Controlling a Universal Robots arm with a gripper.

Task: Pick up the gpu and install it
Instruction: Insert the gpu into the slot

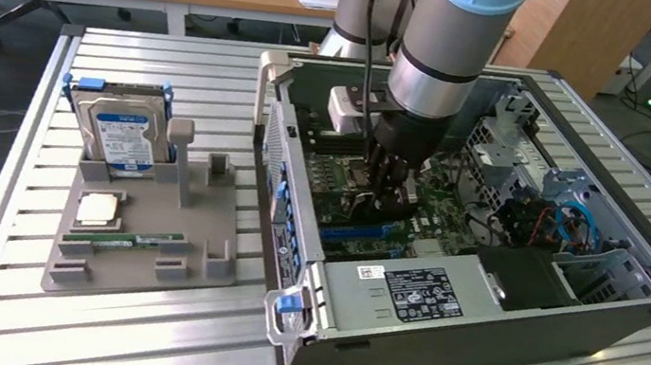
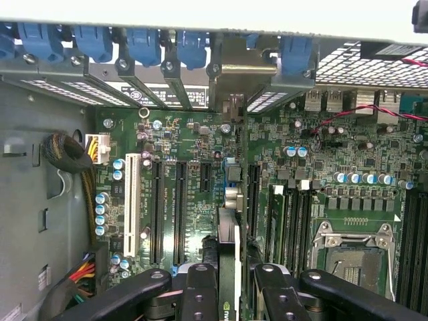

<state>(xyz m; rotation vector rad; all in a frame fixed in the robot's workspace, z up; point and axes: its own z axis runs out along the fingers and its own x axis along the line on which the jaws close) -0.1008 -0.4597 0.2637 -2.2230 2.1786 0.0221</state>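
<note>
All within the open computer case: noted the claw clamped on the graphics card, held on edge between the fingers over the green motherboard. Could not tell whether seated in a slot. Noted hard drive and memory stick on the grey tray outside.

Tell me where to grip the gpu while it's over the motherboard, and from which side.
Pinch the gpu by its upper edge, coming from straight above, with one finger on each flat face. It is thin and flat and stands on edge over the slots of the motherboard. The faces therefore give the widest contact, and the lower edge stays free. The gripper holds it this way.
</note>
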